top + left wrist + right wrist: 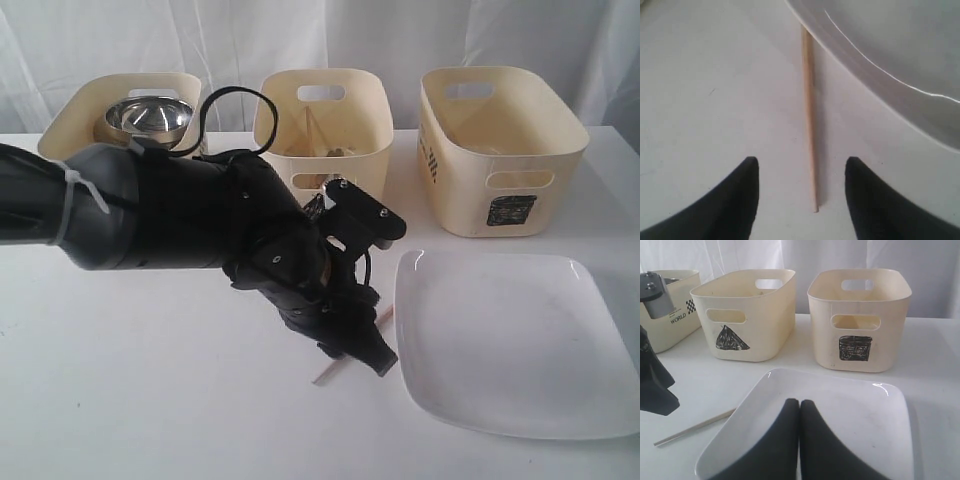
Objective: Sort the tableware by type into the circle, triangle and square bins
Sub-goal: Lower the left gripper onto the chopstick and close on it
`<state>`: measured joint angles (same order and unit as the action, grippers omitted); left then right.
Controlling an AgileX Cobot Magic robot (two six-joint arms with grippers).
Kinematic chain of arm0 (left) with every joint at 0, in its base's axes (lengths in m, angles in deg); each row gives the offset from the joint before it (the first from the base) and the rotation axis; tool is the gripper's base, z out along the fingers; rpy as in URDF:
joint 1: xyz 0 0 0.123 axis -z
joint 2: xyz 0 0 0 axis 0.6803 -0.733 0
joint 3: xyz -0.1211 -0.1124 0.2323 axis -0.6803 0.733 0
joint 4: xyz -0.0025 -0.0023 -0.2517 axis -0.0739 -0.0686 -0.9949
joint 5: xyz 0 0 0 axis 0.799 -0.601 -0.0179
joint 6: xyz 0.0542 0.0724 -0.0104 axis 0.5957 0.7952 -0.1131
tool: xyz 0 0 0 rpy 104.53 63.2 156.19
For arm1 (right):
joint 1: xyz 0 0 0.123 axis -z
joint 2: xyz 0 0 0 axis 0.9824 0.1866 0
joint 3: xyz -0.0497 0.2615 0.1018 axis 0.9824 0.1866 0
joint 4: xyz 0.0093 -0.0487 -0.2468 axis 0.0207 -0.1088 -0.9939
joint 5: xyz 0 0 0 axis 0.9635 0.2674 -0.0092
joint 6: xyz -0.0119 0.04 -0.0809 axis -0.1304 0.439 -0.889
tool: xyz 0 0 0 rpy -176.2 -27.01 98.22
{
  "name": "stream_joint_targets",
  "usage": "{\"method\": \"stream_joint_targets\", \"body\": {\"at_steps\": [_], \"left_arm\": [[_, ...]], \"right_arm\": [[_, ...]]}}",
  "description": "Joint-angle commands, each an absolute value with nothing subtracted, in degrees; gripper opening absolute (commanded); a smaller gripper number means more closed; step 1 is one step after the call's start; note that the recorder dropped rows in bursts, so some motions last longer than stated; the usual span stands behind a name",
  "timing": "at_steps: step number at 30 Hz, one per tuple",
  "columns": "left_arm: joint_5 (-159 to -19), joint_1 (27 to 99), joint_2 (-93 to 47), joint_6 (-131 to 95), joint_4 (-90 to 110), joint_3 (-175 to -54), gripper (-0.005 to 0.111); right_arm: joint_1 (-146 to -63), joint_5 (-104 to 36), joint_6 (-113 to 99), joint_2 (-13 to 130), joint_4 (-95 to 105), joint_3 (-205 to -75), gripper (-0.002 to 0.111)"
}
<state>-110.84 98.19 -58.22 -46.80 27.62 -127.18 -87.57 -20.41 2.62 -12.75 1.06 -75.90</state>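
The left gripper (802, 165) hangs low over the white table (150, 400) with its fingers (740, 200) spread apart. They straddle the near end of a wooden chopstick (809, 110) and touch it on neither side, with bare tabletop showing in both gaps. The chopstick lies flat, and its far end meets the curved rim of the large white square plate (890, 50). Whether it slips under that rim cannot be told.

In the exterior view the plate (520, 330) sits at the front right, with its left edge just beside the left gripper (355, 345). The table to the left of the arm lies open.

The right gripper (800, 402) is held up short of the plate (840, 405), pointing nearly level across it, its two fingers pressed together with nothing between them.

Along the back edge stand three cream tubs. The triangle tub (745, 315) and the square tub (860, 315) have a narrow gap between them and sit close behind the plate's far edge. The leftmost tub (130, 100) holds a steel bowl (150, 118), and the left arm hides its front.
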Motion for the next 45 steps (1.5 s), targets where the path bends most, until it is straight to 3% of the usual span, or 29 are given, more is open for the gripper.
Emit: {"method": "stream_joint_targets", "body": {"at_steps": [1,20,30,45], "left_arm": [[-111.77,98.47,-57.73,-47.42,27.78,-127.29,0.069],[-118.90,95.82,-59.13,-27.96,10.23,-126.79,0.070],[-125.82,93.38,-61.72,-20.07,6.91,-132.47,0.070],[-124.27,91.54,-66.93,-18.42,2.01,-138.72,0.070]], "right_arm": [[-87.22,-20.92,2.78,-13.15,0.82,-75.49,0.000],[-87.22,-20.92,2.78,-13.15,0.82,-75.49,0.000],[-87.22,-20.92,2.78,-13.15,0.82,-75.49,0.000],[-87.22,-20.92,2.78,-13.15,0.82,-75.49,0.000]]}}
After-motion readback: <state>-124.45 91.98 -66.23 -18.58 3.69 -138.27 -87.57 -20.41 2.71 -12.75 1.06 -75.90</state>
